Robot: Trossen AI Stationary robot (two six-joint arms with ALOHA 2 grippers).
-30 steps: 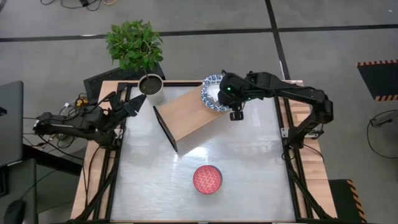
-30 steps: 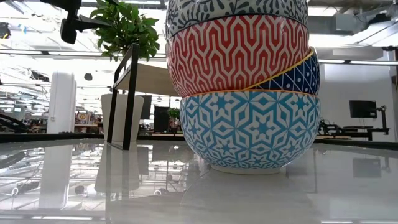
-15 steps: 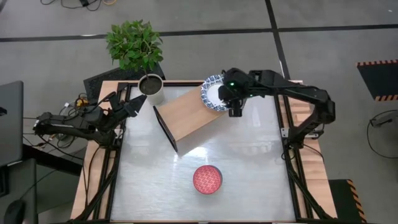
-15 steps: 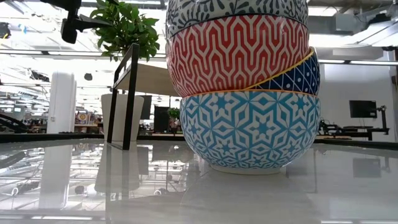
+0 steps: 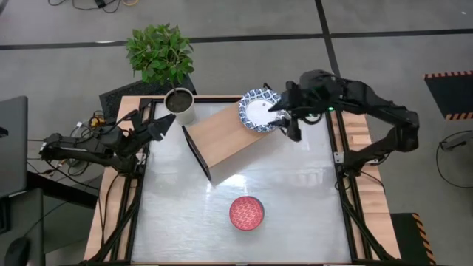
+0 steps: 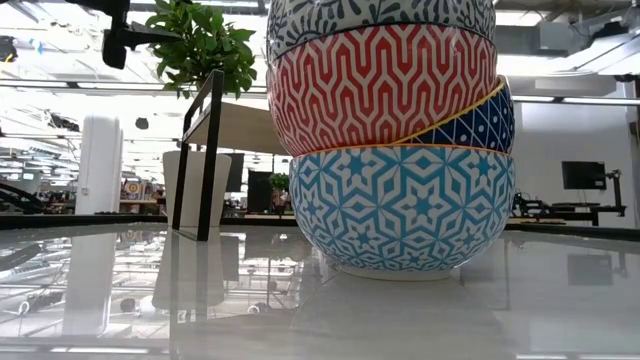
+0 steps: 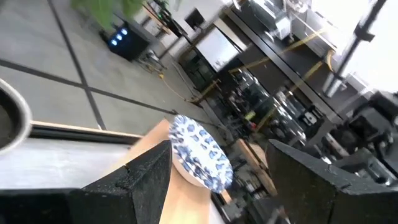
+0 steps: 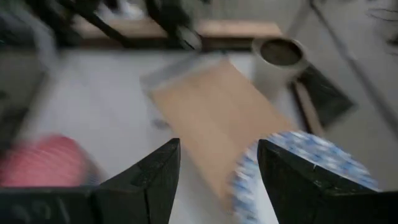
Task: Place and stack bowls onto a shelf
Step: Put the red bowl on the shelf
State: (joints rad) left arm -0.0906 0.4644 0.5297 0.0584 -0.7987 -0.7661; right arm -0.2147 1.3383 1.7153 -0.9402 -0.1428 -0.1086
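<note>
A blue-and-white patterned bowl (image 5: 257, 113) with a white centre rests on the far right corner of the shelf's wooden top (image 5: 222, 139), its rim reaching past the edge. It also shows in the left wrist view (image 7: 200, 155) and the right wrist view (image 8: 311, 163). My right gripper (image 5: 285, 121) hangs open just right of this bowl, raised and clear of it. A stack of bowls (image 5: 246, 213), red-patterned on top, stands on the table near the front edge and fills the low view (image 6: 390, 150). My left gripper (image 7: 217, 186) waits open at the table's left edge (image 5: 157, 127).
A white plant pot (image 5: 180, 105) with dark soil stands at the table's far edge, left of the shelf, and a leafy plant (image 5: 159, 52) sits behind it. The shelf's black legs (image 6: 205, 160) show in the low view. Bare glossy table (image 5: 295, 192) lies right of the stack.
My right gripper has let go of the blue-and-white bowl, risen and drawn back toward the table's right edge, tipping up toward level. The bowl stays where it was on the shelf's far right corner.
</note>
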